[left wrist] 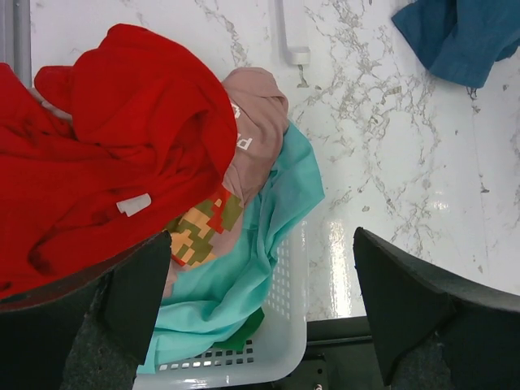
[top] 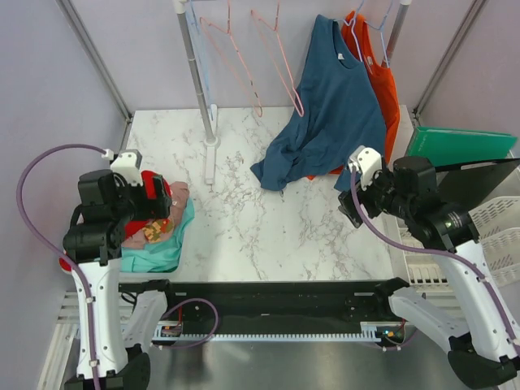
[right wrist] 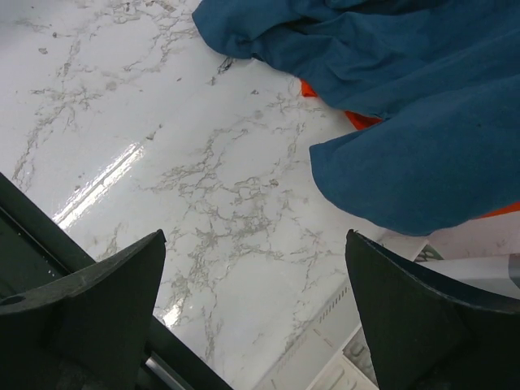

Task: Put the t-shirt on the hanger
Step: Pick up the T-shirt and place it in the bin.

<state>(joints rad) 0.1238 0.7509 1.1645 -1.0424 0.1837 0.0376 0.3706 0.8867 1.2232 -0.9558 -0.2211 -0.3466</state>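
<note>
The bright red t-shirt (left wrist: 106, 154) lies crumpled on top of a pile of clothes in a white basket (left wrist: 284, 333) at the table's left; its white label (left wrist: 134, 205) shows. It also shows in the top view (top: 156, 187), mostly under my left arm. My left gripper (left wrist: 260, 313) is open and empty, hovering over the basket's right rim, its left finger beside the red cloth. Two pink wire hangers (top: 297, 108) hang on the rack at the back. My right gripper (right wrist: 256, 317) is open and empty above bare marble, near the hem of the dark blue shirt (right wrist: 390, 73).
The dark blue shirt (top: 333, 106) and an orange-red shirt (top: 383, 81) hang from the rack and drape onto the table. A pink shirt (left wrist: 256, 122) and teal cloth (left wrist: 244, 268) fill the basket. The rack pole (top: 201, 81) stands back left. A green lid (top: 459, 145) and a white crate (top: 504, 236) sit right.
</note>
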